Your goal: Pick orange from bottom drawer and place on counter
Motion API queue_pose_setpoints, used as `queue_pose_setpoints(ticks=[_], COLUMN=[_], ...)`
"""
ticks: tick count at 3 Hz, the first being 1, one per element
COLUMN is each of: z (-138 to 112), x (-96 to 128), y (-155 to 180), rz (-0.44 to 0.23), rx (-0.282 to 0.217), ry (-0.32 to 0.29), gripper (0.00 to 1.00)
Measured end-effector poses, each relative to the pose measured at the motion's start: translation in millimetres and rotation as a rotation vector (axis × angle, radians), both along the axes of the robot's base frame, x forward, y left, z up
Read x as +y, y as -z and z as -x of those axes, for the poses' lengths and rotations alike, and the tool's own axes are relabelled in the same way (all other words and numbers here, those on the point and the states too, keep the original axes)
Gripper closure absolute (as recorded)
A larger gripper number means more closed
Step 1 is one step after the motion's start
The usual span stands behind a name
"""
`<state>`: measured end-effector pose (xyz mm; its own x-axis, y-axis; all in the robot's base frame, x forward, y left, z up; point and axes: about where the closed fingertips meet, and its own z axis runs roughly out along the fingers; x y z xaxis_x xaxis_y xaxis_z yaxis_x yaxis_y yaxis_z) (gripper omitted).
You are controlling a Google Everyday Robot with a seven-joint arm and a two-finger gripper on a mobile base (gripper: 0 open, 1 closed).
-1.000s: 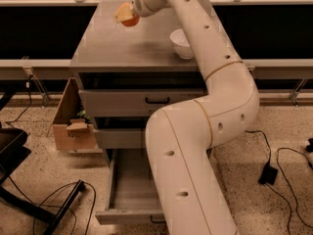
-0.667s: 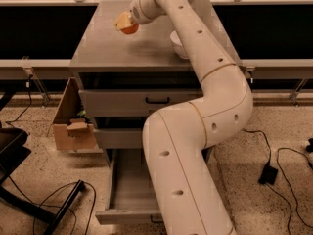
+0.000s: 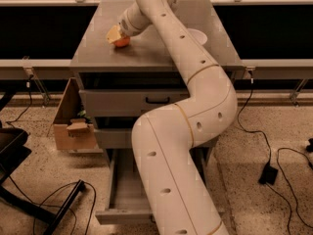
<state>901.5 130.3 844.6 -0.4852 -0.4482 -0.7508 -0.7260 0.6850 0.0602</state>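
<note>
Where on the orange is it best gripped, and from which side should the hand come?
Across its widest middle, from above. The orange is a smooth ball down at the counter, so only its top and sides are free, and an off-centre grip would slip. The hand is closed on it that way now.

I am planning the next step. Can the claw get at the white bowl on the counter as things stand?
Probably not yet. The claw is low over the counter, shut on the orange, so it is not free. The white bowl sits further along, partly behind the arm.
</note>
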Motion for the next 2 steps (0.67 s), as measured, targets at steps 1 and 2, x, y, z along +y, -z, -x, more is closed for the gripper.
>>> queue_pose_setpoints(ticks=[1, 2], z=[3.0, 2.9], x=[0.1, 0.2], y=[-4.6, -4.5], rz=[0.000, 0.000], rx=[0.000, 0.000], ry=[0.000, 0.000], gripper=[0.86, 0.62])
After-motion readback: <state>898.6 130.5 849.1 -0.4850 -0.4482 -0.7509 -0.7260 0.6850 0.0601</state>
